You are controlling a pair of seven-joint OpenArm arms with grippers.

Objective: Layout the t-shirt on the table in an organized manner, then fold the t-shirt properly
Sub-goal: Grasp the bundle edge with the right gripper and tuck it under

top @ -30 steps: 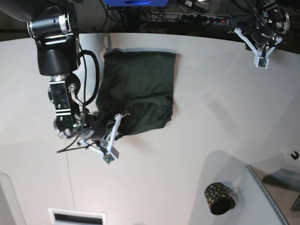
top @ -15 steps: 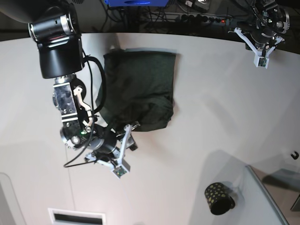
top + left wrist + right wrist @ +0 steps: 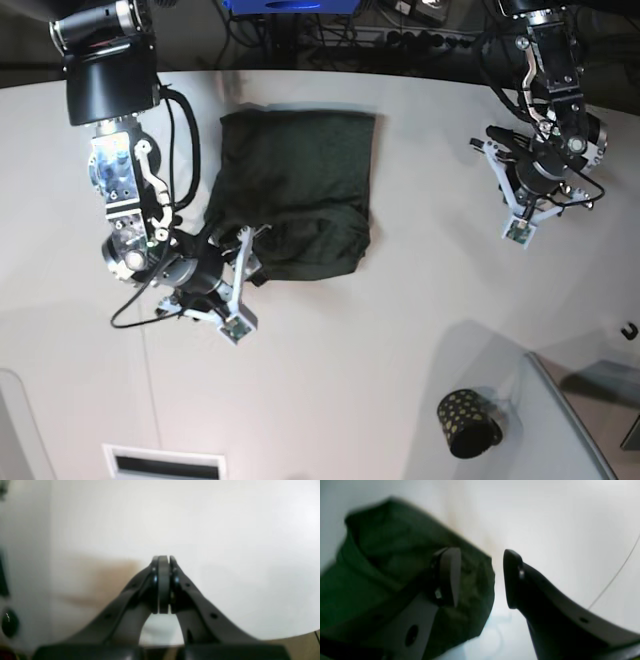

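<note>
Your right end effector (image 3: 480,577) has its fingers spread with nothing between them, hovering at the near left corner of the t-shirt (image 3: 295,190). You see the shirt folded into a dark green rectangle on the white table (image 3: 400,330), toward its far side. Your left end effector (image 3: 163,562) is pressed together over bare table, well apart from it.
</note>
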